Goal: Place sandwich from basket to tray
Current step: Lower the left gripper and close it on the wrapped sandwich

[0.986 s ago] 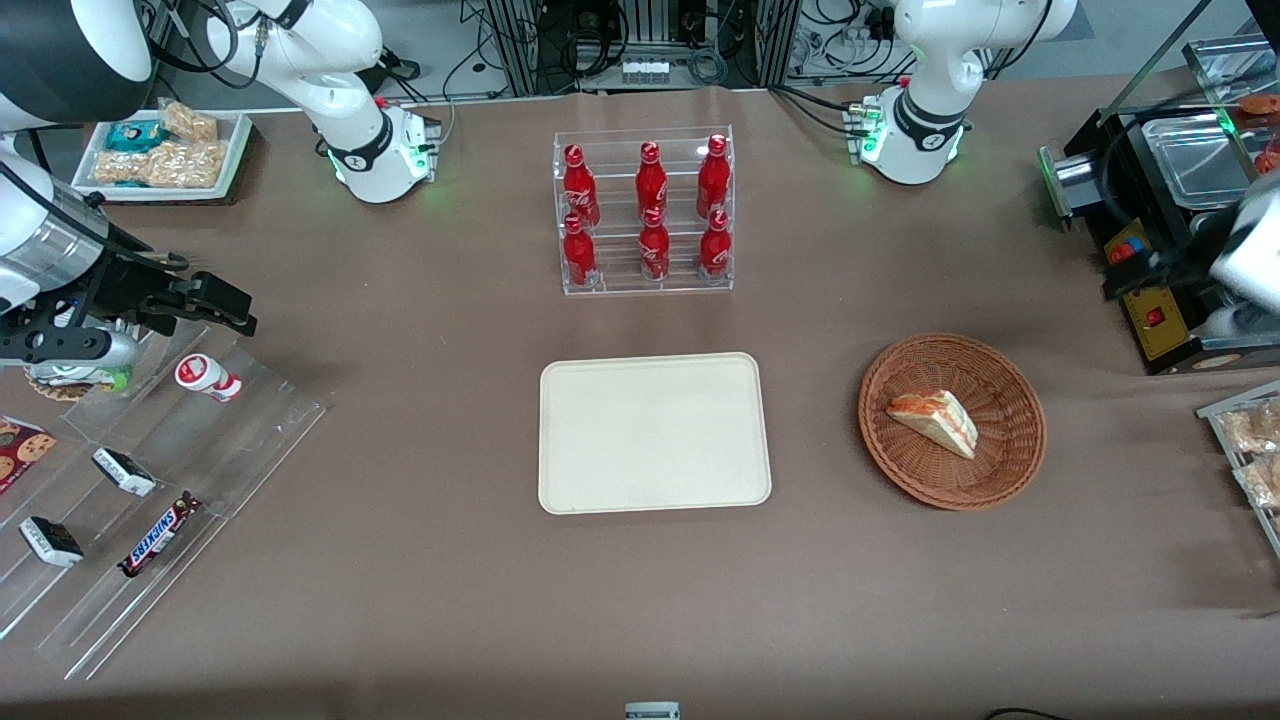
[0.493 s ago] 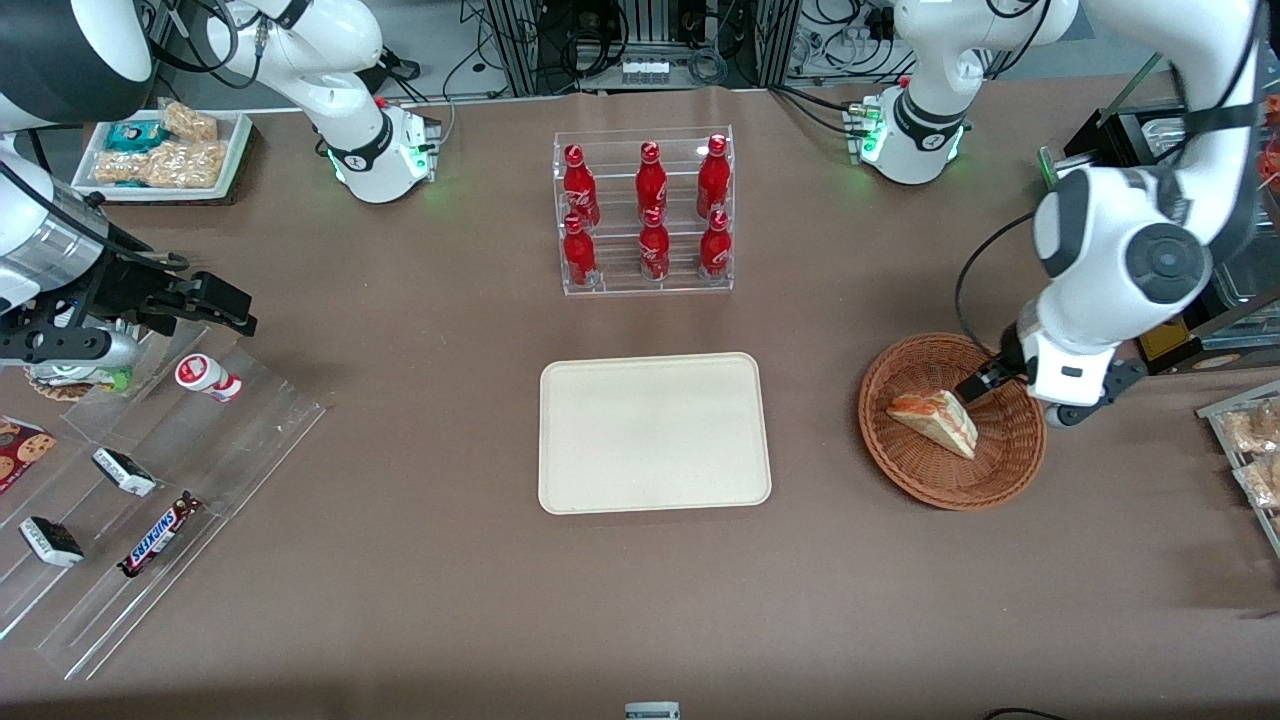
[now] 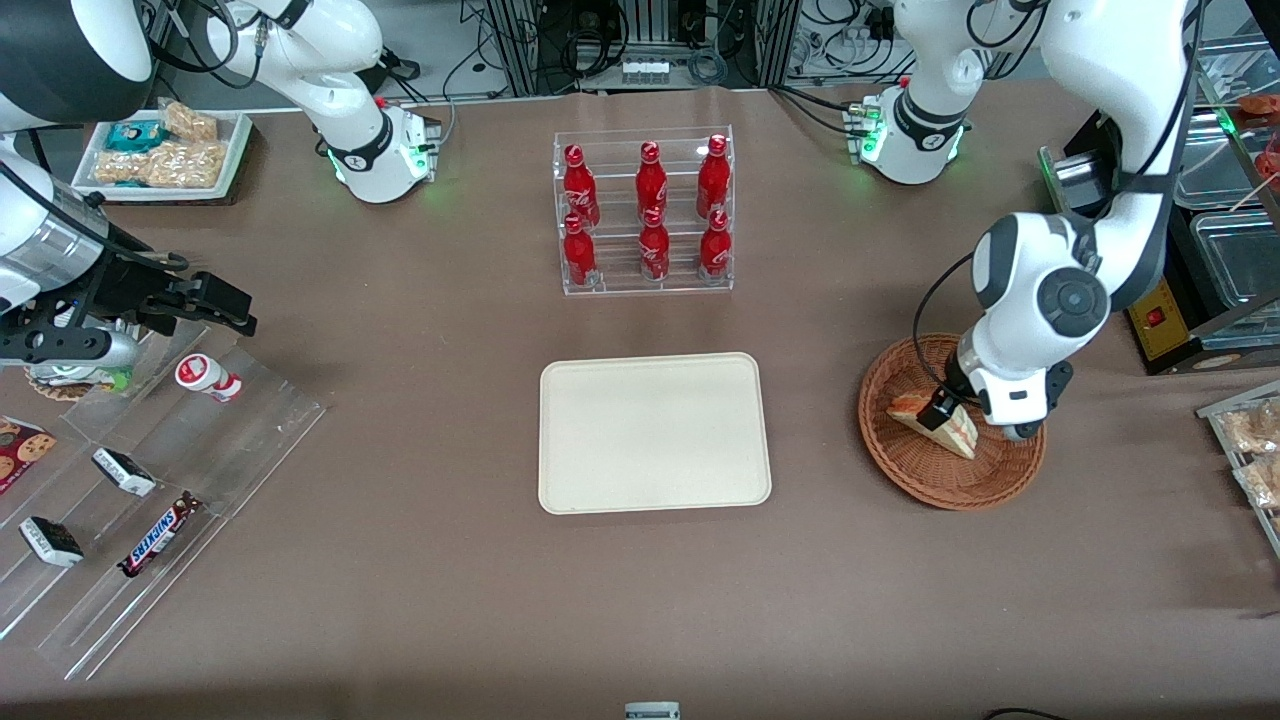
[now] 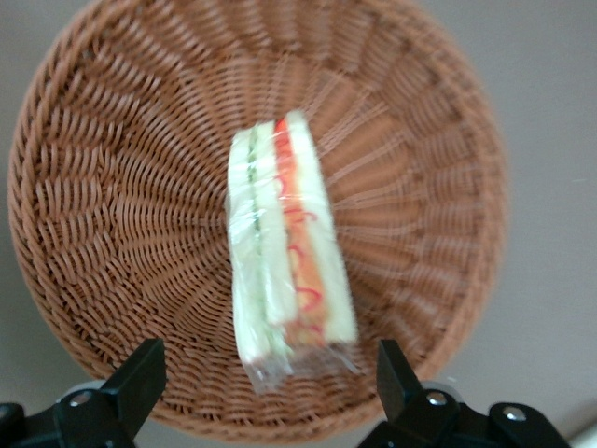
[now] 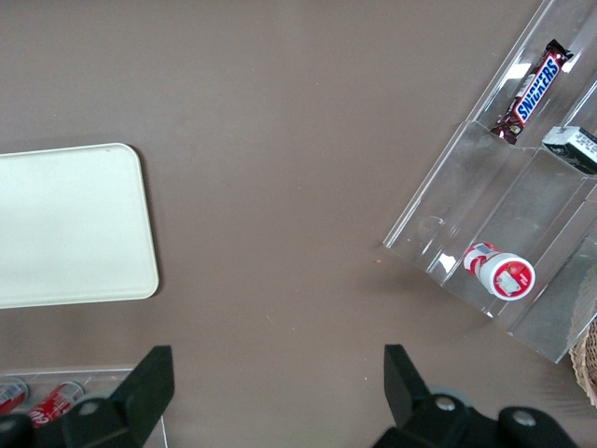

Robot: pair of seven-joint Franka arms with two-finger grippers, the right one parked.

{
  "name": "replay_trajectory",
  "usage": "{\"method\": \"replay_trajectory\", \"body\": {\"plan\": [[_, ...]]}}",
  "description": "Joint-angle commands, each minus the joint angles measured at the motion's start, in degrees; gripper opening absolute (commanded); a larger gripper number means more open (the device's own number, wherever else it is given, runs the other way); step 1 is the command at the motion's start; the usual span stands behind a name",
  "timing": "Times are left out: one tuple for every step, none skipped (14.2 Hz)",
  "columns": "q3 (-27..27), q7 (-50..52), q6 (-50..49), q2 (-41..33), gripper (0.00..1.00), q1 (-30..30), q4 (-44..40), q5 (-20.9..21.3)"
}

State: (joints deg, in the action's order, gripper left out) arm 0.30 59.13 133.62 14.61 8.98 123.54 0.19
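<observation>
The sandwich, a plastic-wrapped white wedge with red-orange and green layers, lies in the round wicker basket toward the working arm's end of the table. My gripper hangs open just above the sandwich, over the basket. One black finger hangs above each side of the wedge's wrapped end, and neither touches it. The arm's wrist hides part of the sandwich in the front view. The cream tray lies bare at the table's middle, beside the basket.
A clear rack of red bottles stands farther from the front camera than the tray. A black machine and a snack tray sit near the basket. Acrylic shelves with snack bars lie toward the parked arm's end.
My arm has swung in from the table's end and come down over the basket. The gripper now sits lower, above the sandwich. The sandwich has not moved.
</observation>
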Motion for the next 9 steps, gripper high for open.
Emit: {"method": "replay_trajectory", "body": {"plan": [[0.7, 1.0, 1.5, 2.5, 0.99, 0.3, 1.1, 0.1], [0.8, 1.2, 2.2, 3.0, 0.81, 0.1, 0.6, -0.2], [0.8, 2.0, 2.3, 3.7, 0.34, -0.1, -0.4, -0.2], [0.8, 2.3, 2.3, 4.9, 0.08, -0.1, -1.9, -0.1], [0.8, 2.6, 2.2, 5.4, 0.01, -0.1, -2.7, -0.1], [0.8, 2.6, 2.1, 5.2, 0.0, -0.1, -3.2, 0.0], [0.8, 2.5, 1.6, 4.9, 0.0, -0.1, -4.2, 0.1], [0.8, 2.5, -0.4, 4.2, 0.0, 0.1, -5.5, 0.5], [0.7, 2.4, -4.3, 3.2, 0.0, 0.2, -7.4, 3.4]]}}
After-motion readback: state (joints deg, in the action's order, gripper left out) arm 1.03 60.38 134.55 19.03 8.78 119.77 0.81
